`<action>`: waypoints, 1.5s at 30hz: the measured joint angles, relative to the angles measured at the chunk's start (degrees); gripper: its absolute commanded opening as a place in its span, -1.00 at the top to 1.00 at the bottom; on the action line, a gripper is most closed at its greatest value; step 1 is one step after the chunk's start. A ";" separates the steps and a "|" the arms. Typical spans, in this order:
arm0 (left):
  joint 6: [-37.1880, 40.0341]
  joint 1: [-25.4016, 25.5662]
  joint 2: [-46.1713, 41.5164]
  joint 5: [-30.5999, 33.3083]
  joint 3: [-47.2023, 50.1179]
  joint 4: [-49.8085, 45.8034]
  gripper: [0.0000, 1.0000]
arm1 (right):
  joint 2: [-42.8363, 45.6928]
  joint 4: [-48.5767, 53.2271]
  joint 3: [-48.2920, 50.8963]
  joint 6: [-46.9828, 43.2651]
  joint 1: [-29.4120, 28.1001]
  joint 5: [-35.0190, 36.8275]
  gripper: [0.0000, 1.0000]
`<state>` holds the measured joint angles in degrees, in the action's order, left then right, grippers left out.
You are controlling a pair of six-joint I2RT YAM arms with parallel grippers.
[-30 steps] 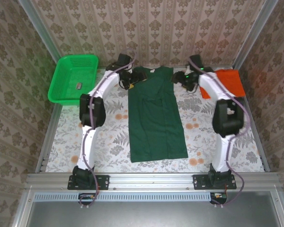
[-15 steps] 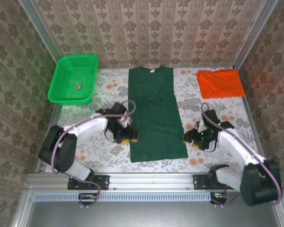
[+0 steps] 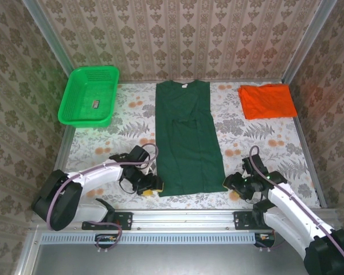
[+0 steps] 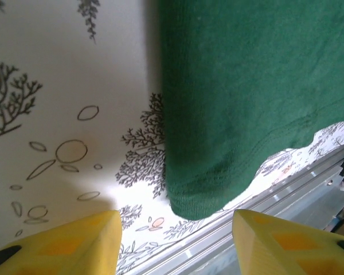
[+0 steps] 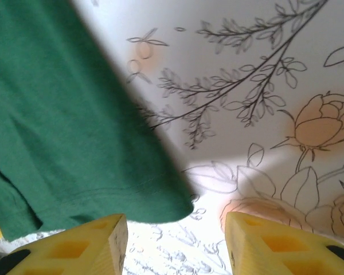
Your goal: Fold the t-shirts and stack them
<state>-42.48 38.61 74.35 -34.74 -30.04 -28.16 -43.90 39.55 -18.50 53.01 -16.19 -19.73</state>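
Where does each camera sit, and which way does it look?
Top external: above and behind the arms, looking down; shows left arm, right arm, green t-shirt, orange t-shirt, basket.
Left wrist: on the left arm, looking down past its yellow fingers at the green t-shirt's near-left corner.
Right wrist: likewise, its fingers, the near-right corner.
Both wrist views share the shirt's bottom hem.
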 measured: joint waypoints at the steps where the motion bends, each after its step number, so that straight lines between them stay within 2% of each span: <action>1: -0.57 0.04 0.20 -0.09 0.42 1.14 0.00 | -0.72 -1.09 0.74 0.66 0.00 0.00 0.05; 6: -2.93 0.48 1.51 -0.22 0.96 3.02 0.18 | -3.61 -2.03 0.59 1.44 0.02 0.02 0.11; 10: -4.57 0.70 2.23 -0.26 1.07 3.76 0.11 | -4.98 -2.05 0.28 1.44 0.07 0.00 0.21; 18: -6.27 1.60 3.34 -0.31 0.44 4.15 0.04 | -4.48 -2.51 0.20 1.42 0.00 -0.46 0.22; 23: -6.88 2.38 4.35 -0.46 -0.31 4.17 0.05 | -3.50 -7.52 0.35 1.44 -0.74 -2.19 0.24; 26: -6.97 2.84 5.31 -0.68 -0.85 4.15 0.14 | -3.17 -8.26 0.35 1.42 -0.85 -2.14 0.28; 31: -7.28 2.99 6.80 -1.09 -1.79 3.67 0.17 | -7.23 -8.04 0.35 1.25 -0.85 -1.60 0.33; 40: -5.66 6.16 7.96 -0.37 -4.55 2.95 0.07 | -8.96 -7.02 -0.15 1.05 -0.85 -0.42 0.64; 45: -4.02 7.89 7.98 0.46 -5.14 3.34 0.10 | -8.92 -6.86 -0.13 1.22 -0.85 -0.33 0.76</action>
<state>-46.50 46.50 82.32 -34.28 -35.18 -24.82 -52.82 32.69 -18.63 54.24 -17.04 -20.05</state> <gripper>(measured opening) 0.460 0.135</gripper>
